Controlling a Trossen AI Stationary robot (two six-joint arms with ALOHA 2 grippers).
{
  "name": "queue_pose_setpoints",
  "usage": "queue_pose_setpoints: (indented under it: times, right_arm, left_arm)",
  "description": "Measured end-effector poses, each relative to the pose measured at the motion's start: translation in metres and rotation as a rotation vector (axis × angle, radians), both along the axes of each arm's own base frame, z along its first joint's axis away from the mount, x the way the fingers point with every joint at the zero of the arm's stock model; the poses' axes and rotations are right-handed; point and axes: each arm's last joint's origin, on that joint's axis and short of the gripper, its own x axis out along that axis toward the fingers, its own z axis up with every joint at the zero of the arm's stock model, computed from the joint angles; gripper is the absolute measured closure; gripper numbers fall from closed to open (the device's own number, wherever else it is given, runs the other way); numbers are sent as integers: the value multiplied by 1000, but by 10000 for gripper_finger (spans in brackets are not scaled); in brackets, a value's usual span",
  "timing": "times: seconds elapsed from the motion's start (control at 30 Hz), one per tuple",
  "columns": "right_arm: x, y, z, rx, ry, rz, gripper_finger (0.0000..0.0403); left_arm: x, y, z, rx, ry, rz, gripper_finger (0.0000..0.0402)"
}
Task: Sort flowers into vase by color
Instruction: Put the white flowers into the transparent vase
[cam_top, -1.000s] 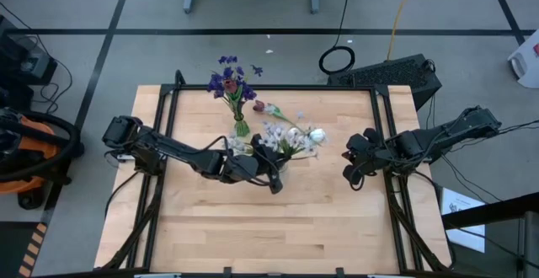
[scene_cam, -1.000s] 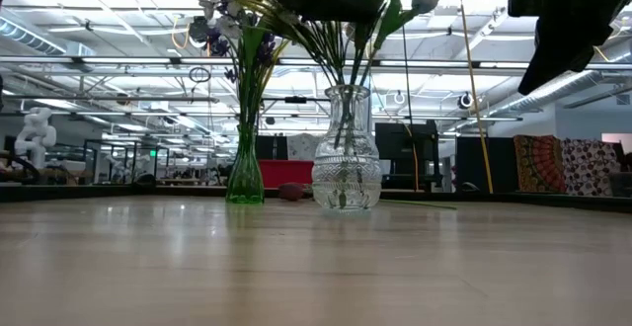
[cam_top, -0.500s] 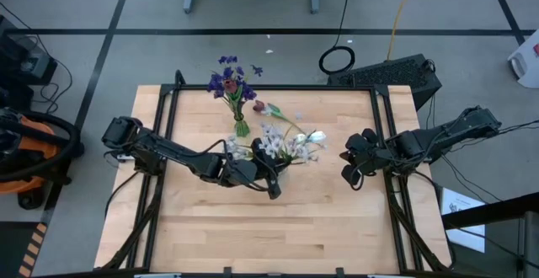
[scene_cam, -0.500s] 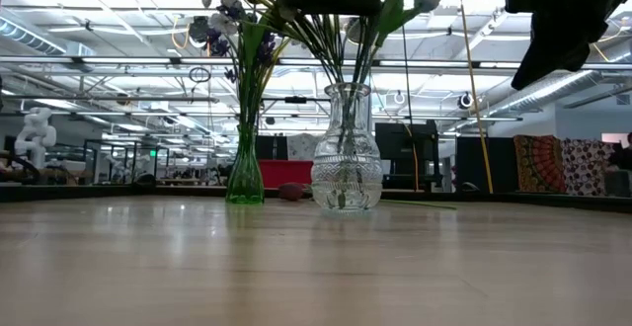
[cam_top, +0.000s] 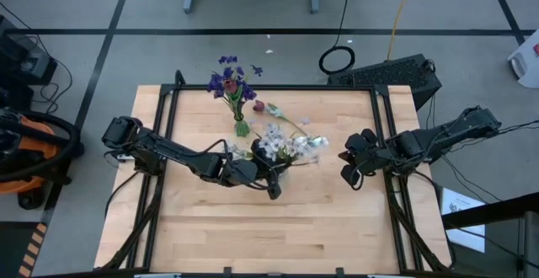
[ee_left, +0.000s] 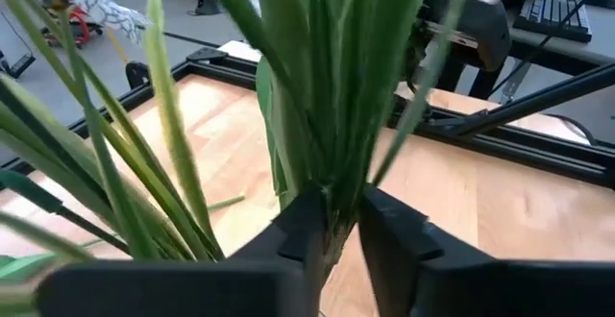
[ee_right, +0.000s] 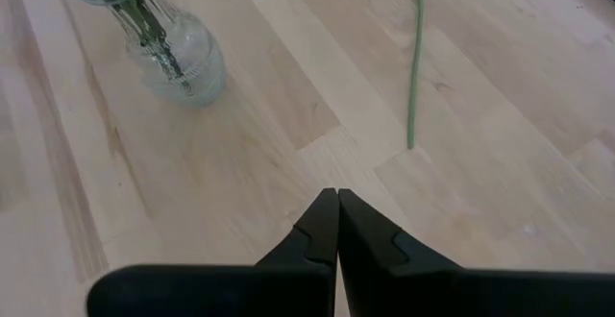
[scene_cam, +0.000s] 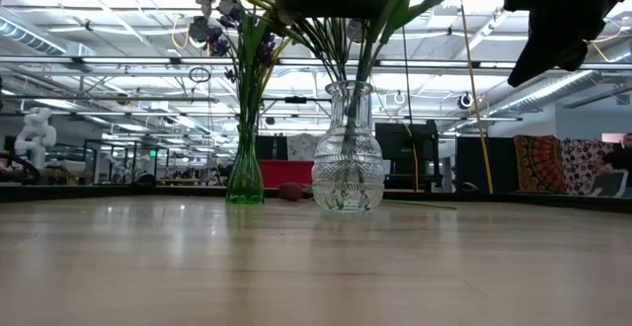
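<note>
Left gripper [ee_left: 334, 223]: over the middle of the table above the clear vase, its two dark fingers pinched narrow around a bundle of thin green stems.
Held stems [ee_left: 327, 115]: smooth, strap-like green stalks and leaves rising from between the fingers; in the high view their pale blossoms [cam_top: 282, 143] spread as a loose white-lilac cluster over the vase.
Clear vase [scene_cam: 347, 158]: cut glass with a ribbed, bulbous belly and narrow neck, standing upright on the wood; green stems show inside it.
Green vase [scene_cam: 245, 173]: slim, translucent green glass flaring at the foot, upright just beside the clear vase on the far side of the table.
Purple flowers [cam_top: 229, 82]: a dense dark purple-blue cluster on green stems, fanning out of the green vase towards the table's far edge.
Dark red tulip [cam_top: 259, 107]: a small rounded bud on a long thin stem, lying flat on the wood between the two vases' blooms.
Loose stem [ee_right: 416, 62]: straight, thin and green, lying on the boards apart from the clear vase.
Right gripper [ee_right: 336, 211]: hanging above the table's right side, well apart from the vases, fingers pressed together with nothing between them.
Table [cam_top: 337, 219]: pale wooden planks with visible grain, framed by black metal rails.
</note>
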Motion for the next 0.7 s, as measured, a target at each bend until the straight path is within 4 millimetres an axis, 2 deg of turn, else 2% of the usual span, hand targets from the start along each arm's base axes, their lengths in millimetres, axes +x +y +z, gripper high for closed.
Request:
queue_pose_setpoints:
  times: [0.17, 0.27, 0.43, 0.7]
  right_arm:
    - [0, 0, 0, -1, 0, 2, 403]
    - [0, 0, 0, -3, 1, 4, 403]
    - [0, 0, 0, -11, 4, 13, 403]
    - [0, 0, 0, -16, 6, 19, 403]
  left_arm:
    - [0, 0, 0, 3, 0, -1, 264]
    - [0, 0, 1, 3, -7, -4, 237]
    - [-4, -5, 6, 4, -13, -7, 231]
    - [-28, -20, 37, -7, -73, -35, 231]
